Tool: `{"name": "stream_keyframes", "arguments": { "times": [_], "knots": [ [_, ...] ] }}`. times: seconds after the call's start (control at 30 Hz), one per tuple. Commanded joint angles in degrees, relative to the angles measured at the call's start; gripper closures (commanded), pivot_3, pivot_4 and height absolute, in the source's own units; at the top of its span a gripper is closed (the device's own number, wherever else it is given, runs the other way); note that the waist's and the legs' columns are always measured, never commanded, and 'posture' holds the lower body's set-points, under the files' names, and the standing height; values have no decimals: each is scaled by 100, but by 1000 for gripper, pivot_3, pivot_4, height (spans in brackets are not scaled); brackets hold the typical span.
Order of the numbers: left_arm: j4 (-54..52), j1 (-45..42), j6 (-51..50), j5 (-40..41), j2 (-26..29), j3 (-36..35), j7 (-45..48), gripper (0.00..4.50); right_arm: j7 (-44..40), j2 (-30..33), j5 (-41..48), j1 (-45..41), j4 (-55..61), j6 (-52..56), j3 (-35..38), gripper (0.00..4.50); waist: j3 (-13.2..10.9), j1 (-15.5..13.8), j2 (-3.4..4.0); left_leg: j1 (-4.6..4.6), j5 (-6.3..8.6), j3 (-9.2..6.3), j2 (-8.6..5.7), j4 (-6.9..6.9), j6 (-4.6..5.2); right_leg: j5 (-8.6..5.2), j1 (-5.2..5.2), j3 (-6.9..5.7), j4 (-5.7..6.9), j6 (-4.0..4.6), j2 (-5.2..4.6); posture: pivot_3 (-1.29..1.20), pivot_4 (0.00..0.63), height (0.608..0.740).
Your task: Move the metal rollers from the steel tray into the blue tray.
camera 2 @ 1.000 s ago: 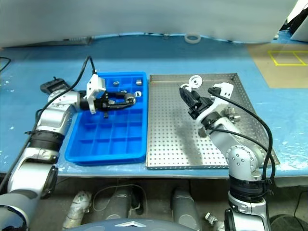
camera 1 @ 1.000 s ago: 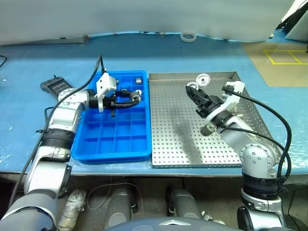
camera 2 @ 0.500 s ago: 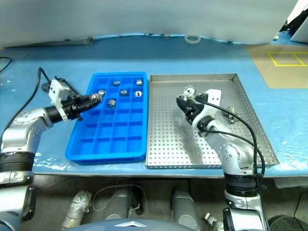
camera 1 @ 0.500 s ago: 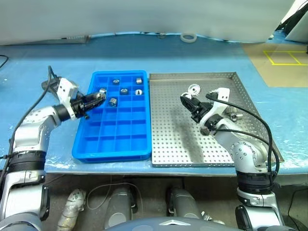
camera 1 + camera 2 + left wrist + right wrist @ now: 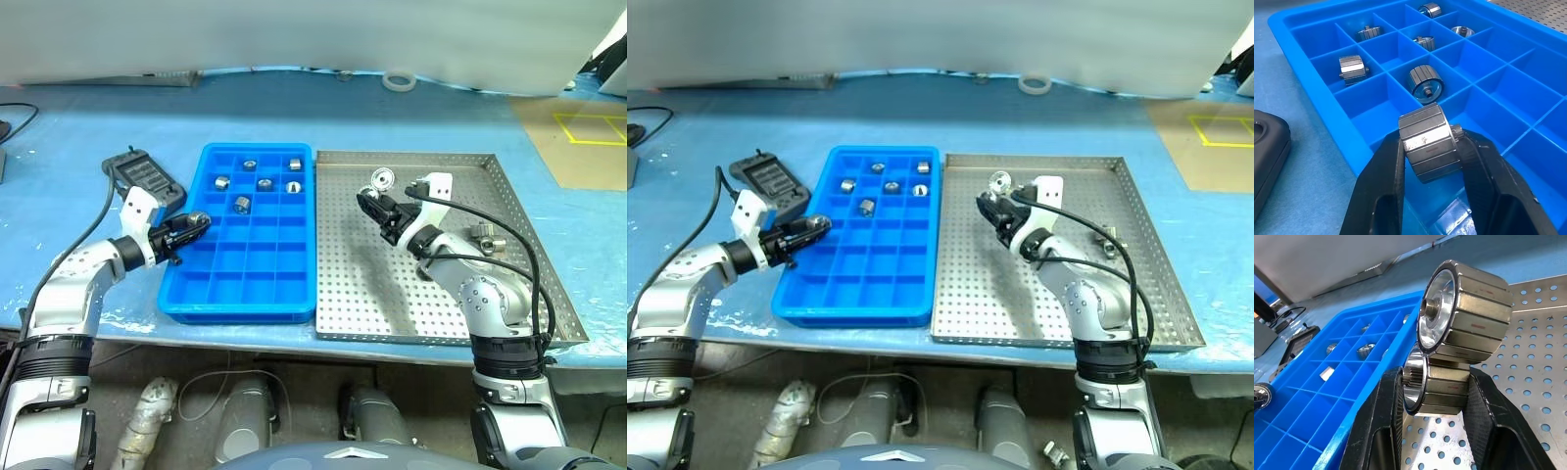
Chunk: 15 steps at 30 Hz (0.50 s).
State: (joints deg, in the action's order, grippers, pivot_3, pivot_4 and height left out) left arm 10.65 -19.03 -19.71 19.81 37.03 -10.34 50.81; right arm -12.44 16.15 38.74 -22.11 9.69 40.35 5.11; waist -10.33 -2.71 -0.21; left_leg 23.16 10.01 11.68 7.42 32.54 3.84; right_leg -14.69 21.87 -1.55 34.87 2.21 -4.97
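Left eye view: left gripper (image 5: 199, 219) hovering at the outer left rim of the blue tray (image 5: 217, 297), pinching one roller (image 5: 197, 217) between its fingertips. Right gripper (image 5: 369, 200) poised over the far-left part of the steel tray (image 5: 392, 311), clamping a roller with a second one (image 5: 380, 178) riding on top of it. Six metal rollers (image 5: 241, 204) sitting in the far compartments of the blue tray. Two more rollers (image 5: 486, 235) lying on the steel tray beside the right forearm. Black device (image 5: 144, 176) lying on the table sheet just left of the blue tray; white tape ring (image 5: 397, 81) resting at the far edge.

Compared with a second ago: left gripper no longer reaching over the tray's second row, now standing back at the left rim, lower and angled toward the tray; right gripper sitting slightly lower and further left over the steel tray. Grip unchanged on both sides.

Left wrist view: fingers (image 5: 1379, 186) closing narrowly on the faceted roller, held just inside and above the tray wall, near the compartment holding an upended roller (image 5: 1425, 84).

Right wrist view: fingers (image 5: 1488, 423) gripping the lower roller (image 5: 1439, 387) by its sides, the larger upper roller touching it from above, both hanging over the perforated floor beside the blue tray's edge.
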Motion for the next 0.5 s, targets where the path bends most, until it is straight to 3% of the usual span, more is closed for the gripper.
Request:
{"name": "stream_keyframes", "arguments": {
  "times": [0.03,0.17,0.5],
  "knots": [
    [98,-16,-50,-28,-20,127,53,3123,-65,-33,-9,-33,233,-36,117,3176,1,-5,1,-1,-2,0,0,-3,-3,0,0,0,0,0,0,-67,150,740],
    [207,-147,-71,-171,49,277,57,1926,-57,-79,-36,13,282,-34,147,3176,2,-5,1,-4,-8,0,0,-13,-11,0,1,-1,0,0,0,-73,150,740],
    [153,-609,-110,241,-26,202,488,1926,-45,-126,-88,13,289,-27,188,3176,2,12,0,4,-13,0,12,-21,-15,0,15,3,-2,0,20,-85,150,740]
  ]
}}
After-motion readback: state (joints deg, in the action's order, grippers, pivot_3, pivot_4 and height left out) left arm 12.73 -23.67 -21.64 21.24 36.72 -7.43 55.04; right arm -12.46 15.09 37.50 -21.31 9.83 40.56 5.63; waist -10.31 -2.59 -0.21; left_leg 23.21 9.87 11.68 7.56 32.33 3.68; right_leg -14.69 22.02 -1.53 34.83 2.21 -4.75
